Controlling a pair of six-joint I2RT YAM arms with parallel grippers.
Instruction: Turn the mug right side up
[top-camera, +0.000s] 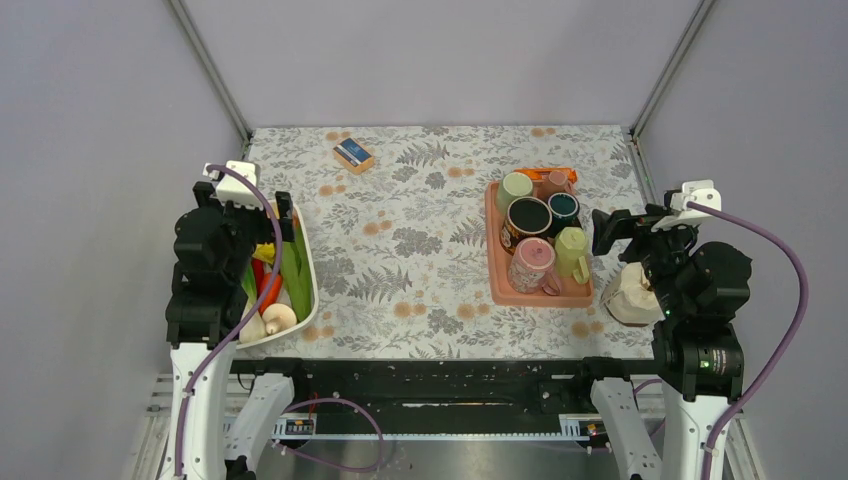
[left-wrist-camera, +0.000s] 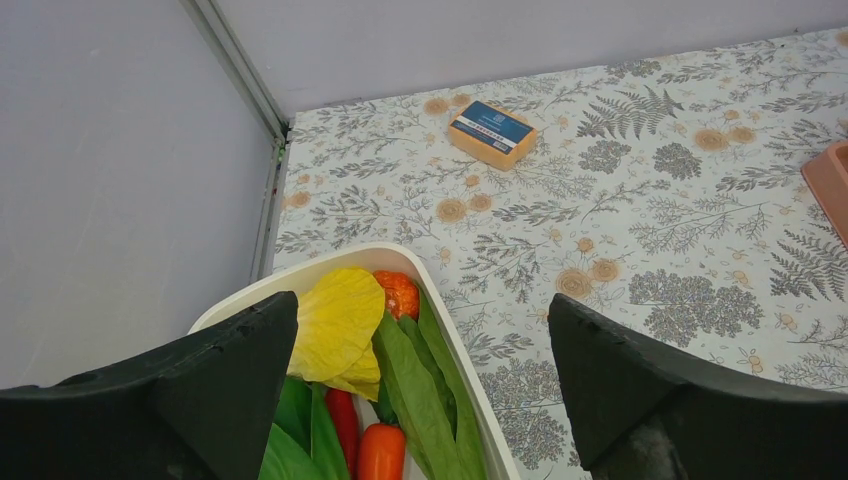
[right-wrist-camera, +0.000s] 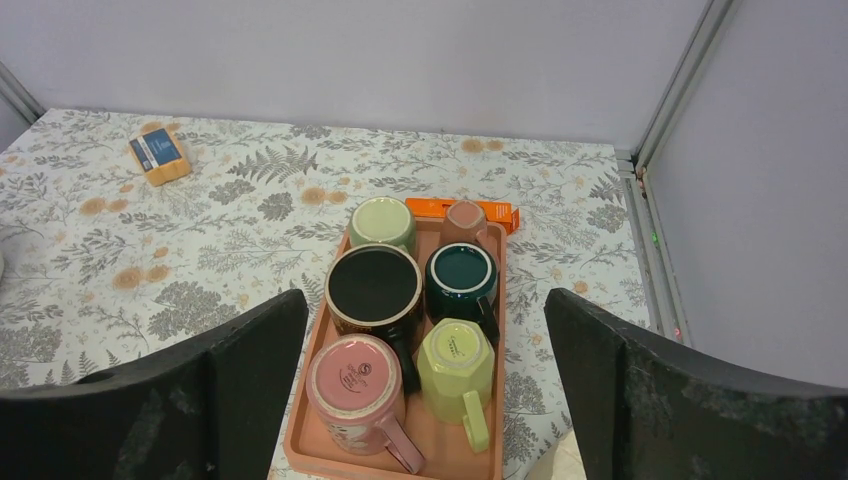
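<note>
Several mugs stand bottom up on a salmon tray (top-camera: 494, 255) at the right of the table: pink (top-camera: 531, 262), yellow-green (top-camera: 571, 248), black (top-camera: 528, 218), dark teal (top-camera: 563, 207), pale green (top-camera: 516, 187) and a small brownish one (top-camera: 553, 183). In the right wrist view the pink mug (right-wrist-camera: 358, 385) and the yellow-green mug (right-wrist-camera: 458, 365) are nearest, handles toward the camera. My right gripper (top-camera: 604, 231) (right-wrist-camera: 425, 300) is open and empty, above the tray's right edge. My left gripper (top-camera: 284, 218) (left-wrist-camera: 420, 305) is open and empty above a white bowl.
The white bowl (top-camera: 311, 290) (left-wrist-camera: 350, 255) of vegetables sits at the left edge. An orange block with a blue label (top-camera: 353, 154) (left-wrist-camera: 491, 133) lies at the back left. An orange box (top-camera: 548, 172) lies behind the tray. A beige bag (top-camera: 630, 292) sits beside the right arm.
</note>
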